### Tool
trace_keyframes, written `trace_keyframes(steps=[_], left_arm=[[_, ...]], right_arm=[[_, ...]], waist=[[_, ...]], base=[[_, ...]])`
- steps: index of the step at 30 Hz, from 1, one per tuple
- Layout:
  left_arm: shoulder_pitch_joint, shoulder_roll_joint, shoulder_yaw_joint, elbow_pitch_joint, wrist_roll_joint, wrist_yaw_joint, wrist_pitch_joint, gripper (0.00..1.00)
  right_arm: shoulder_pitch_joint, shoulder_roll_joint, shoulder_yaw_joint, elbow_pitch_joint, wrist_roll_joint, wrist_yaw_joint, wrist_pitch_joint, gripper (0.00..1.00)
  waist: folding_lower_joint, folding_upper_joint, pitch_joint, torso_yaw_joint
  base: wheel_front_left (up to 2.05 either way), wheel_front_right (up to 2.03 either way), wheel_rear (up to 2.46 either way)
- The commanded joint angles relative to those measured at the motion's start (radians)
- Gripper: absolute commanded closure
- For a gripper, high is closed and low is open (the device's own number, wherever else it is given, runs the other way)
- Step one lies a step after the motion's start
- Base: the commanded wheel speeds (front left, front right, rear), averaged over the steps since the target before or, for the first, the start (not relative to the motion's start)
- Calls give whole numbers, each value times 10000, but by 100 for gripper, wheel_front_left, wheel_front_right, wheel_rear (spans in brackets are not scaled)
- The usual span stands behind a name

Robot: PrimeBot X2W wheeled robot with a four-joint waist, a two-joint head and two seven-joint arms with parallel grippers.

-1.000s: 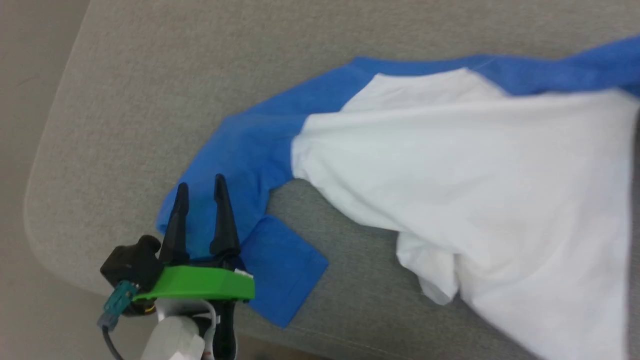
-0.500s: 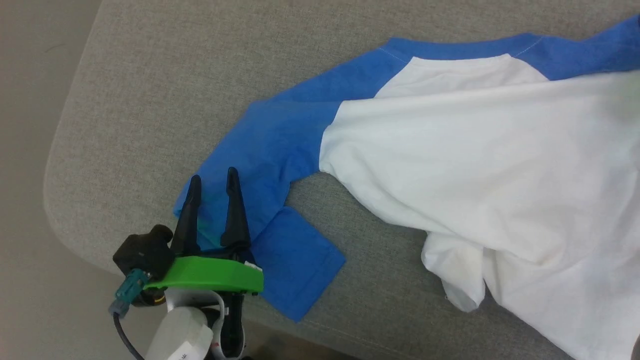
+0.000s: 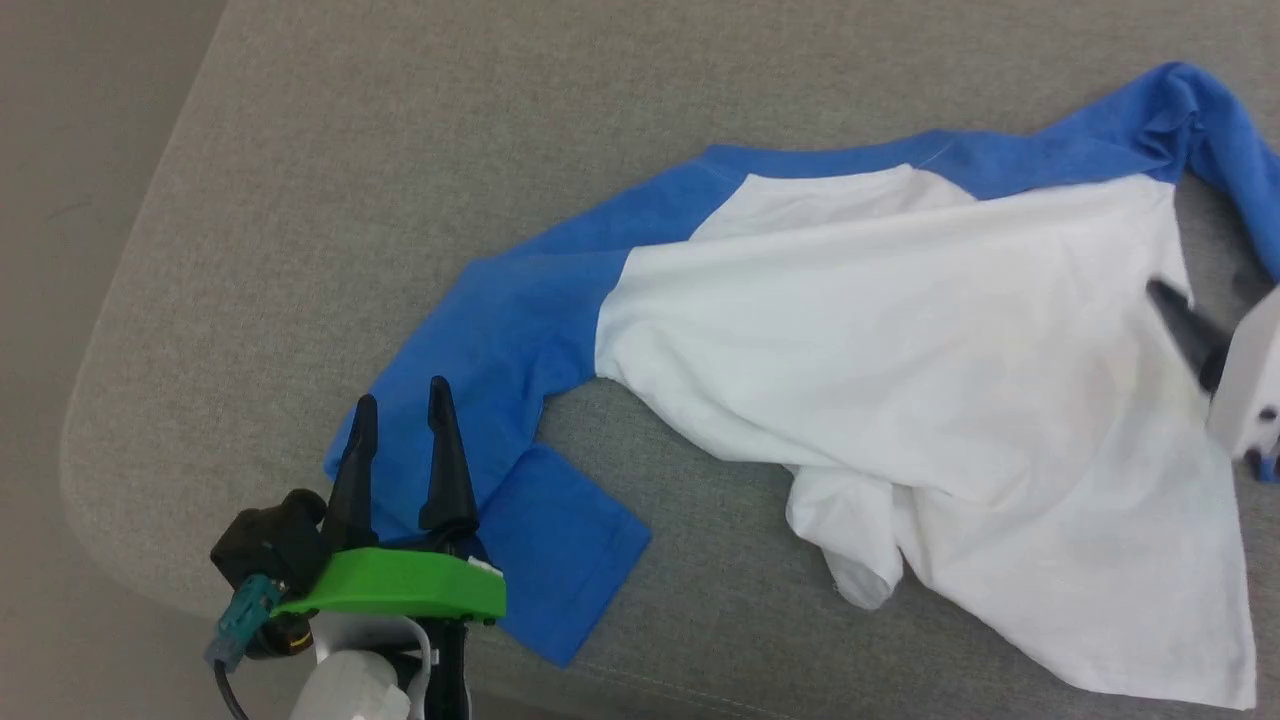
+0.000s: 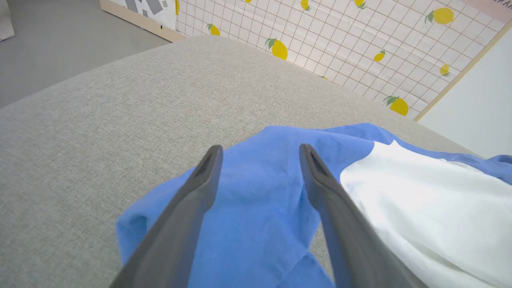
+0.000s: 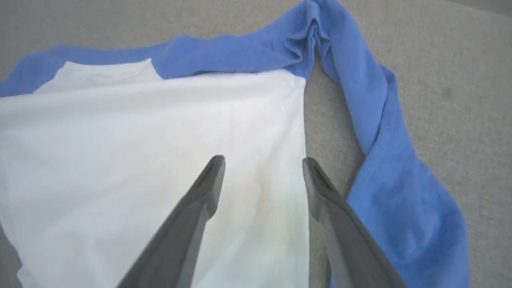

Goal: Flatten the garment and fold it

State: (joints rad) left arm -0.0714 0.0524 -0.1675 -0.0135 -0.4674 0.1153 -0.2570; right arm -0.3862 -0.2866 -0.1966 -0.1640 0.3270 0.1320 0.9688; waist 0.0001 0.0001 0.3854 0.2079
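Garment [image 3: 900, 330] is lying rumpled on grey upholstered surface [image 3: 350, 150]. Left end effector [image 3: 402, 392] is standing wide open over blue sleeve [image 3: 520, 310], gripping nothing. Right end effector [image 5: 263, 159] is standing wide open over the white body's edge, empty.

the garment [image 3: 900, 330] is soft matt cloth, and the cushion [image 3: 400, 150] is coarse woven fabric.
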Motion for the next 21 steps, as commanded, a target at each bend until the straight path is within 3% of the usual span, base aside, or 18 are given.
trace_keyframes(steps=[1,6,13,14,15,16,21], left_arm=[[91,-22,13,-37,51,-33,-47,0],[67,-22,-145,-95,228,-120,-47,0],[-202,-22,-496,-8,249,-196,-47,0],[-225,-22,-530,13,233,-195,-47,0],[-233,-22,-550,28,224,-194,-47,0],[-228,-22,-566,48,215,-187,-47,0],[-123,-22,-453,123,227,-111,-47,0]], right_arm=[[350,69,-32,-46,-10,-13,77,0],[814,-55,97,679,-642,-13,-113,0],[205,-6,248,2402,-1345,-13,-828,0],[99,-9,274,2616,-1401,-13,-892,10],[15,-13,287,2765,-1439,-13,-954,58],[-68,-28,331,2912,-1469,-13,-1013,97],[-258,-191,674,2813,-1123,-13,-1134,100]], waist=[[-1,-1,-252,-168],[-1,-1,-92,138],[-1,-1,288,753],[-1,-1,318,819],[-1,-1,327,855],[-1,-1,324,882],[-1,-1,102,701]], base=[[0,0,0],[0,0,0],[0,0,0],[0,0,0],[0,0,0],[0,0,0],[0,0,0]])
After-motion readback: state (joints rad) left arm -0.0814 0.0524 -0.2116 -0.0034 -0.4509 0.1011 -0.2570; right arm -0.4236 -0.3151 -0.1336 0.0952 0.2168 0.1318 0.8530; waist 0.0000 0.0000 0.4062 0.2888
